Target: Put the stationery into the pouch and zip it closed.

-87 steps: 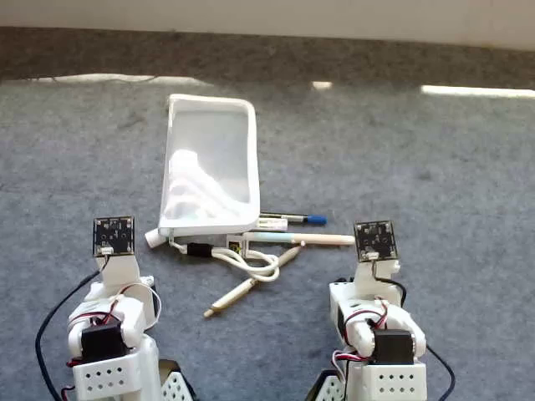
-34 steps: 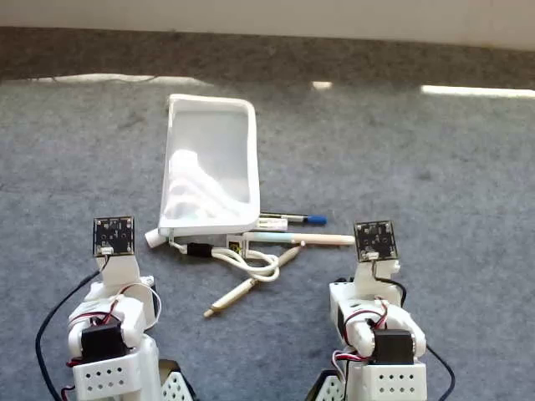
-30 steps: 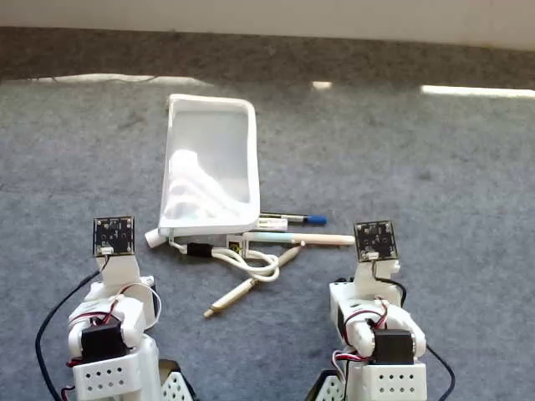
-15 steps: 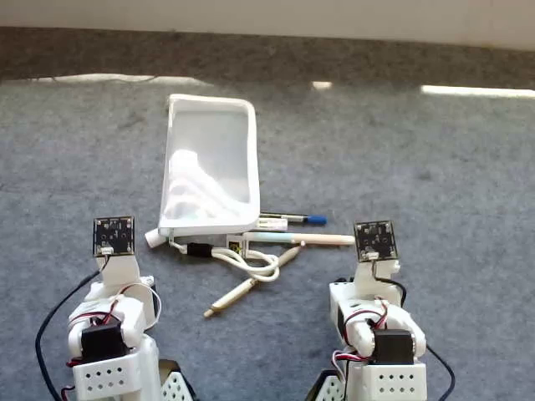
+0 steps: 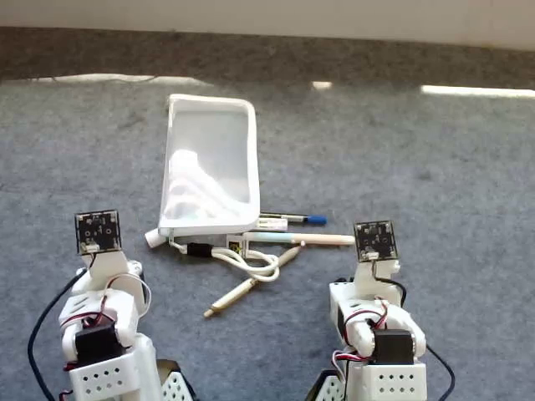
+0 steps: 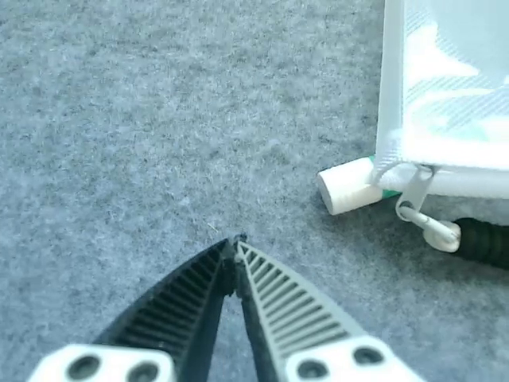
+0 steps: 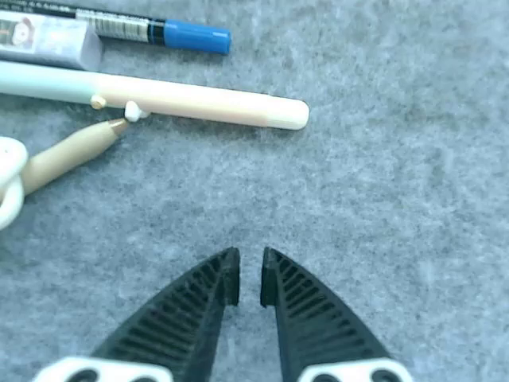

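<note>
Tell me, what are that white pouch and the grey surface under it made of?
The pouch looks like translucent soft plastic or mesh, white-edged: it creases and shines in patches. The surface seems matte grey felt or carpet, judging by its fuzzy fibres.

1. Grey felt-like carpet [image 5: 435, 217] spreads from the near edge to the far side, its nap coarse and even.
2. A darker band [image 5: 251, 52] runs along the carpet's far edge.
3. A pale wall strip [image 5: 334, 15] lies just behind it.
4. Bright patches of light [image 5: 476, 90] fall across the far carpet: one long at each side, one small between them.
</note>
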Controlling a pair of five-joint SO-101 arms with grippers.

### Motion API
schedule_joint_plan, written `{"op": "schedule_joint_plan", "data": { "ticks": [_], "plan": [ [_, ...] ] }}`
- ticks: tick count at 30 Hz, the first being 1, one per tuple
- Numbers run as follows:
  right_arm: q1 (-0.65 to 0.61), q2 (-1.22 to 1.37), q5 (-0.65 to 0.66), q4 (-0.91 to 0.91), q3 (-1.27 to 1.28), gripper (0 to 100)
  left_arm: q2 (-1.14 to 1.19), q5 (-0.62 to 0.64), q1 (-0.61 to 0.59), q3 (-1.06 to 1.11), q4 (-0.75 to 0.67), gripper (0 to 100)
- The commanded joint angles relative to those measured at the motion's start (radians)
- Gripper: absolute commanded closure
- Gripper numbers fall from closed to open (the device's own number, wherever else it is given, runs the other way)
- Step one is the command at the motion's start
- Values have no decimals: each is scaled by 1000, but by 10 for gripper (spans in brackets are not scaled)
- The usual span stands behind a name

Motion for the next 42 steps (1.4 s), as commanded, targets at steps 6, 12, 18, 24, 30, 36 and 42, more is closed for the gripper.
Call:
{"op": "schedule_joint_plan", "data": {
  "ticks": [6,12,18,24,30,36,42],
  "plan": [
    [8,-7,12,-24,-44,947,-15,-192,-137,-117,55,995],
    [5,-7,75,-173,-150,947,-15,-192,-220,-117,48,995],
    [-74,-5,178,-87,-329,947,-15,-192,-240,-117,48,995],
    [-249,22,178,-62,-476,946,-15,-192,-239,-117,48,995],
    [-404,318,176,-64,-664,947,-15,-192,-242,-117,48,995],
    [-607,639,173,-64,-832,947,-15,-192,-245,-117,48,995],
    [-740,938,130,-64,-1001,947,-15,-192,-245,-116,48,994]
  ]
}}
